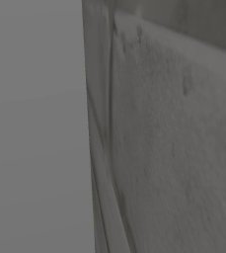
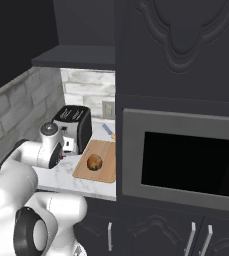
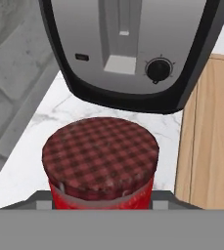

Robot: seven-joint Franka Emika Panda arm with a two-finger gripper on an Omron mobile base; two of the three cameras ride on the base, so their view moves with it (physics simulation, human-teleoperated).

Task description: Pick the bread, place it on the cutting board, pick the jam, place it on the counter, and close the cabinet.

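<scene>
Bread (image 2: 94, 162) sits on the cutting board (image 2: 104, 150), so that step looks done. Jam jar (image 3: 100, 166), red with a checked lid, is right under the hand, over the marble counter (image 3: 40, 132) near its front edge, just in front of the toaster (image 3: 133, 49) and left of the board's edge. Fingers are drawn in to about the jar's width, apparently clamped on the jar, though contact itself is hidden. Judged step: setting the jam on the counter. Next: lower until the base rests flat, release, lift clear without tipping it, then go shut the cabinet.
</scene>
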